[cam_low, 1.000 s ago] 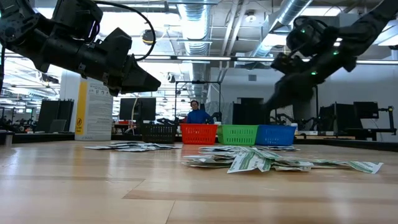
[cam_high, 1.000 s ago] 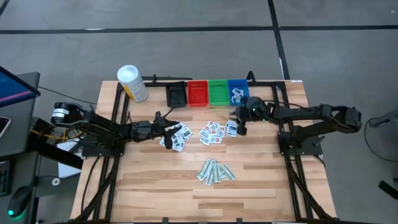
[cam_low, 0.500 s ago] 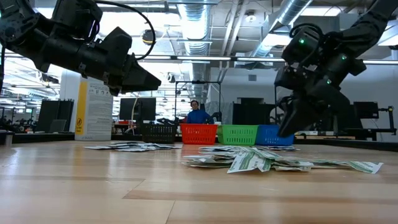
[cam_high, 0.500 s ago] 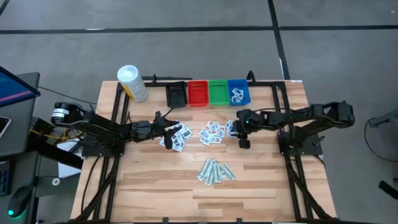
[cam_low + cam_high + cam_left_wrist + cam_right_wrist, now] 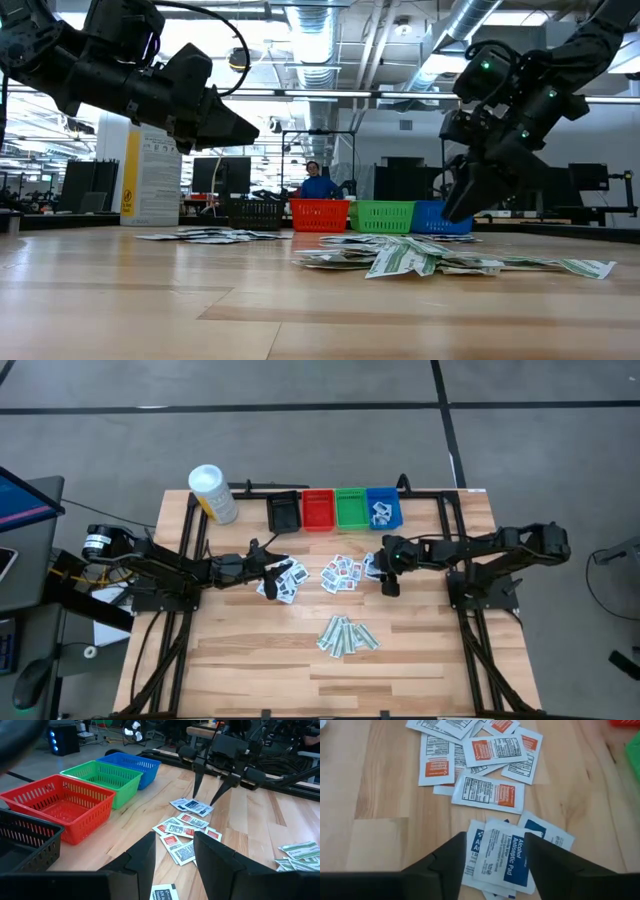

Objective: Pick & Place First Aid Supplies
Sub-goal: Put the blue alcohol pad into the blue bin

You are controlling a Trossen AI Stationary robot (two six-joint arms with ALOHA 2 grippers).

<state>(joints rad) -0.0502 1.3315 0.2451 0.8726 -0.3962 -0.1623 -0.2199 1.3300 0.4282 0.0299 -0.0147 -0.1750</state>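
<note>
The first aid supplies lie flat on the table. There is a left pile (image 5: pixel 283 582), a middle pile with red print (image 5: pixel 342 573) (image 5: pixel 487 792), blue-print pads (image 5: pixel 371 566) (image 5: pixel 502 857) and pale-green strips (image 5: pixel 347 635). More packets (image 5: pixel 381 512) lie in the blue bin (image 5: pixel 394 520). My right gripper (image 5: pixel 495 850) (image 5: pixel 206 800) is open. It slants down over the blue-print pads, one finger on either side, and I see no touch. My left gripper (image 5: pixel 272 566) (image 5: pixel 175 851) is open with nothing between its fingers. It hovers by the left pile.
Black (image 5: pixel 284 512), red (image 5: pixel 318 510) and green (image 5: pixel 351 508) bins stand with the blue one in a row at the far edge. A white canister (image 5: pixel 212 493) with a yellow label stands far left. Bare wood lies near the front edge around the strips.
My right gripper has come away from the blue bin toward the near edge and down, tipping steeper, and now stands over the blue-print pads. Its fingers have opened wider in the last half second. The packets have not moved.
</note>
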